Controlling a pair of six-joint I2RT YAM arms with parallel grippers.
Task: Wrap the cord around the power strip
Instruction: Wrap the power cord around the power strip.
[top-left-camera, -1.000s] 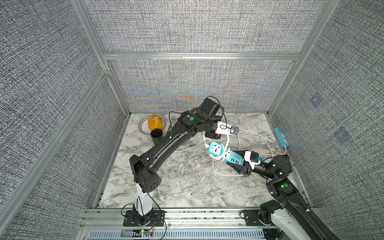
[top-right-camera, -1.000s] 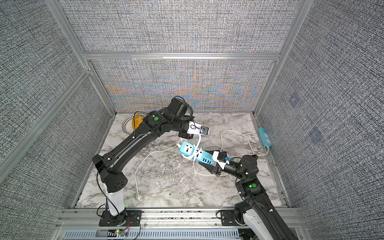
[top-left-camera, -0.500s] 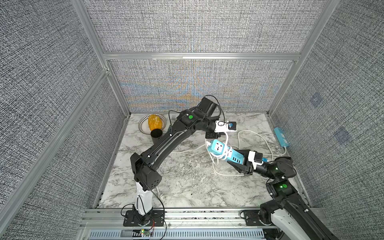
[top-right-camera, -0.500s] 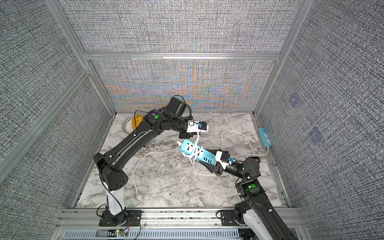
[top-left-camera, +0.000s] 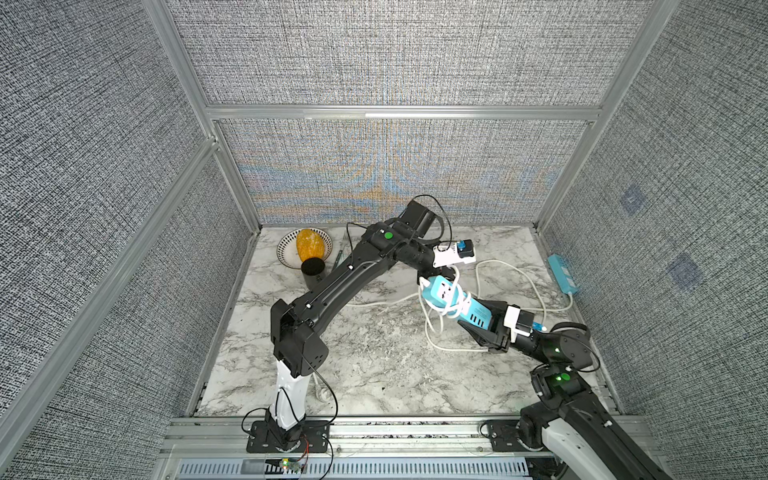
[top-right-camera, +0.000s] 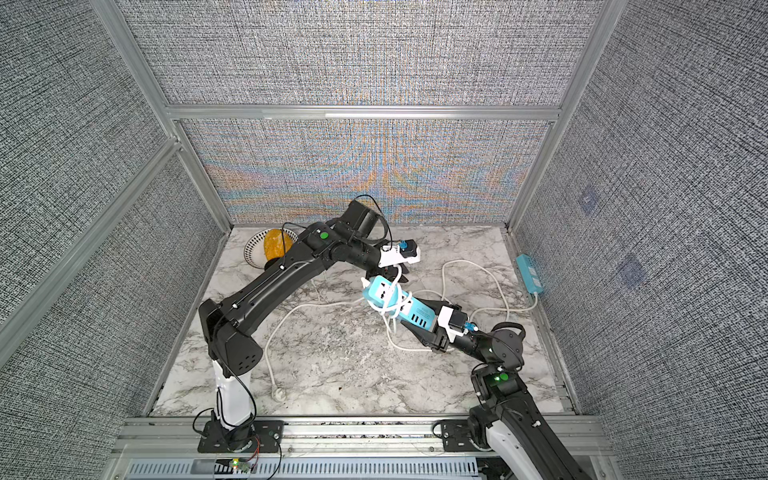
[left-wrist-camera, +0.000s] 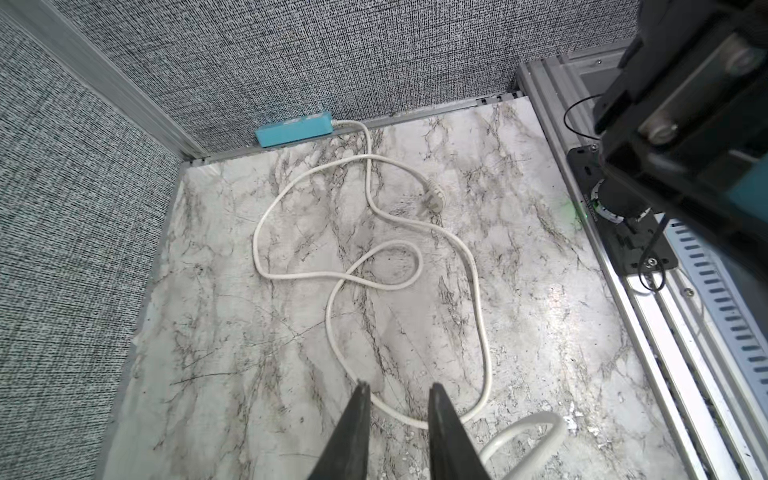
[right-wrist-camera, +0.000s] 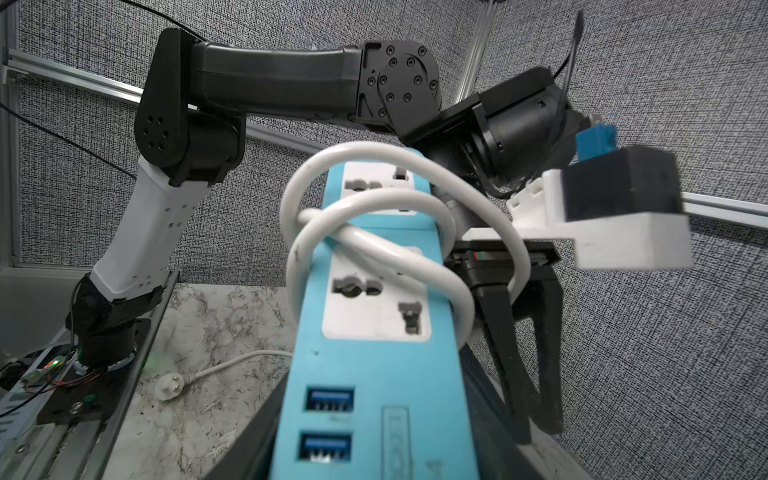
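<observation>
Left gripper (left-wrist-camera: 399, 385) has let go since a second ago: its jaws were pinched together then, and now they stand apart with nothing between them, just beside the socket end of the power strip (top-left-camera: 442, 293). Right gripper (top-left-camera: 473, 315) is clamped on the strip's USB end and holds it tilted up, clear of the tabletop (top-left-camera: 374, 365). A few turns of white cord (right-wrist-camera: 365, 149) sit around the socket end, pretty loose, one crossing another. The rest trails off over the tabletop to the plug (top-right-camera: 279, 392).

My take on handling: the strip's a light, stiff plastic box with smooth sides, so it could twist in a one-end grip if the cord gets yanked. The cord looks thick, rubbery and springy, so those loops probably want to slacken. I'd grab the slack right after the last turn, not down by the plug. Don't mix it up with the second strip (top-left-camera: 562, 272) by the wall, which has its own cord.
</observation>
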